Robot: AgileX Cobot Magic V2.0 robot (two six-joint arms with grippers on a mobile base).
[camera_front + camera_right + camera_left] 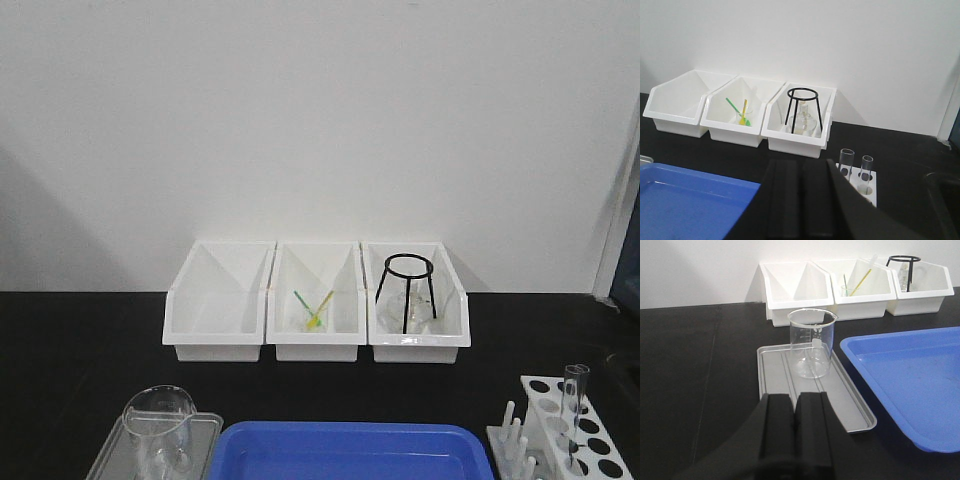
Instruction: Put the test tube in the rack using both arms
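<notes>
Black bench: front view one test tube (574, 398) in rack (578, 432); right wrist two; both end effectors (796, 410) (801, 200) closed, empty.

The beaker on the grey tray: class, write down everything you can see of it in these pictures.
The beaker is clear glass, wide and cylindrical, with a flared rim and a pouring spout. Faint white markings and a small white patch show on its wall. It looks empty and stands upright on the ribbed grey tray, toward the tray's far end, left of the blue tray. Nothing else touches it; the shut left gripper sits nearer the camera, apart from it.
</notes>
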